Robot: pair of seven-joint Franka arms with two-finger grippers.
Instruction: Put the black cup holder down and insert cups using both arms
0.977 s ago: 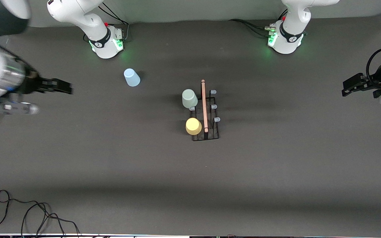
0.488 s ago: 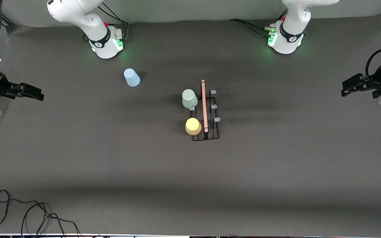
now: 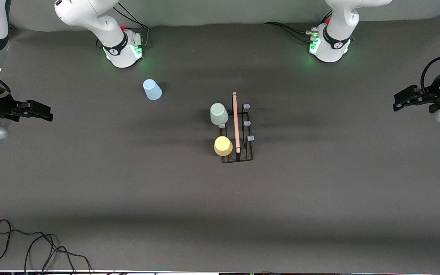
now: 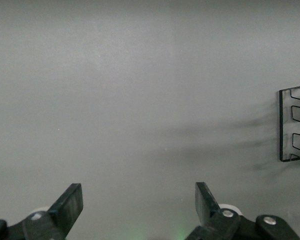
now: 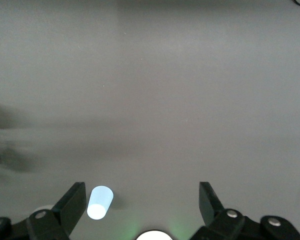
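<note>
The black cup holder [image 3: 243, 152] stands mid-table, its wooden rod handle [image 3: 235, 120] pointing toward the arms' bases. A pale green cup [image 3: 219, 114] and a yellow cup [image 3: 223, 146] sit upside down on its pegs on the right arm's side. The pale blue cup [image 3: 152, 89] stands upside down on the table near the right arm's base; it also shows in the right wrist view [image 5: 100, 202]. My right gripper [image 3: 44, 112] [image 5: 141, 202] is open and empty over the right arm's end of the table. My left gripper [image 3: 397, 103] [image 4: 138, 202] is open and empty over the left arm's end.
Three capped pegs [image 3: 247, 123] on the holder's left-arm side are bare. The holder's wire edge shows in the left wrist view [image 4: 292, 125]. A loose black cable [image 3: 33, 248] lies at the table's corner nearest the camera, at the right arm's end.
My right gripper has drawn back from over the table toward the right arm's end, then nearly stopped. The left gripper, cups and holder have hardly moved.
</note>
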